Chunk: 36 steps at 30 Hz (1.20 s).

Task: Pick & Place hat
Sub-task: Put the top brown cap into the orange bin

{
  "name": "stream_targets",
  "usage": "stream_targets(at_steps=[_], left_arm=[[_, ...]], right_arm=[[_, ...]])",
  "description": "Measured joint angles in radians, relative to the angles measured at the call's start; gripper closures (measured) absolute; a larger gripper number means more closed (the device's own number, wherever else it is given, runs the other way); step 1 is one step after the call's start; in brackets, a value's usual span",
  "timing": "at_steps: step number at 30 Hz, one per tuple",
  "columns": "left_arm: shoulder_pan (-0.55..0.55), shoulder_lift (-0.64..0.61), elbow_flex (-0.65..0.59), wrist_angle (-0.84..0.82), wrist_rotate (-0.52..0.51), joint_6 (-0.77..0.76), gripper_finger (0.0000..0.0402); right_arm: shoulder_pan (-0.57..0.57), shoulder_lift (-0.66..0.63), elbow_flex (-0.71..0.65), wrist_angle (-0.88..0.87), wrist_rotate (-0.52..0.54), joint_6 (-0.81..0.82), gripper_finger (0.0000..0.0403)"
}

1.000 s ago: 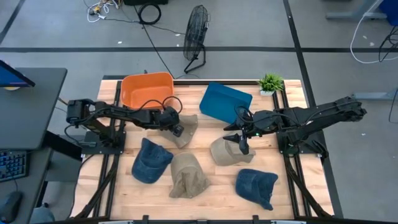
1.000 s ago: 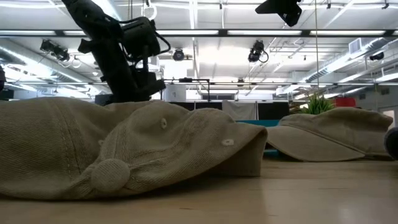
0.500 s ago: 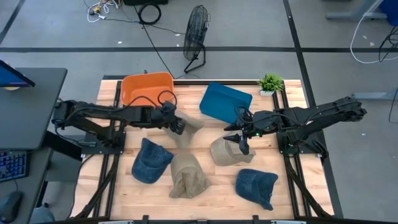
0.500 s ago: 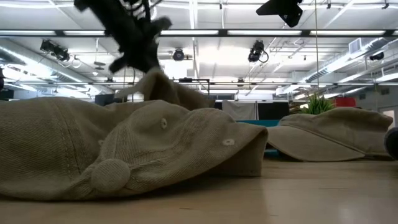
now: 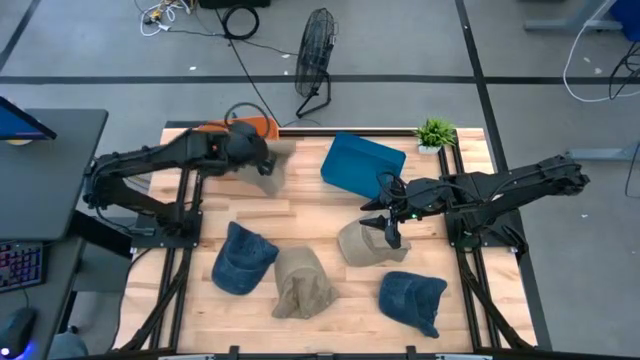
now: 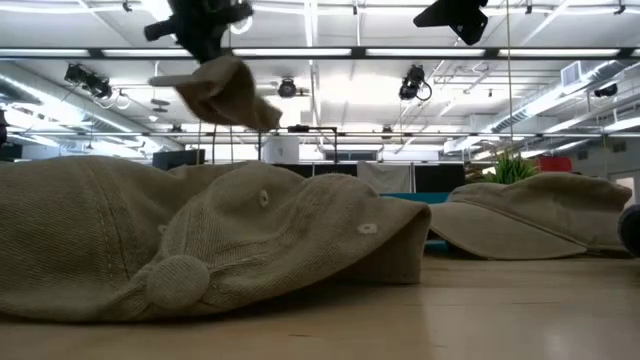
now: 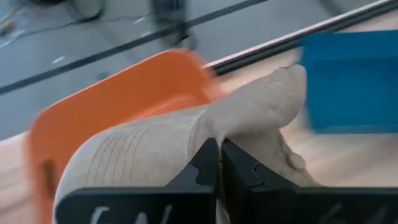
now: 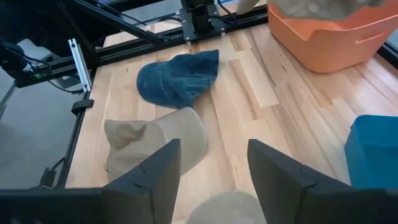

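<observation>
Left gripper (image 7: 214, 163): fingers pressed together on a fold of the tan cap (image 5: 268, 160), which hangs from them clear of the worktop (image 5: 300, 205), over the orange bin (image 5: 258, 127). Right gripper (image 5: 385, 228): fingers spread above a second tan cap (image 5: 362, 245)

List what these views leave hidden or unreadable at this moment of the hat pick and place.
- Orange bin: in the high view the left gripper, its arm and the carried tan hat cover most of it, so its contents are unseen.
- Background: motion-blurred in the left wrist view.
- Low view: the tan hat in front blocks nearly all of the table behind.
- Right gripper: the hat beneath it is cut off by the right wrist view's edge.
</observation>
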Motion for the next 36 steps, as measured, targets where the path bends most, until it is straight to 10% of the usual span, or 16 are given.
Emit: stream_targets(at_steps=[13,23,36], left_arm=[[0.343,0.005,-0.008,-0.108,-0.018,0.115,0.0396],[0.485,0.02,-0.273,0.385,0.167,0.371,0.0395],[0.505,0.018,-0.554,0.721,0.138,0.337,0.0382]], right_arm=[[0.0,0.0,0.0,-0.013,0.0,0.0,0.0213],[0.0,0.0,0.0,-0.013,0.0,0.0,0.0213],[0.0,0.0,0.0,-0.012,0.0,0.0,0.0213]])
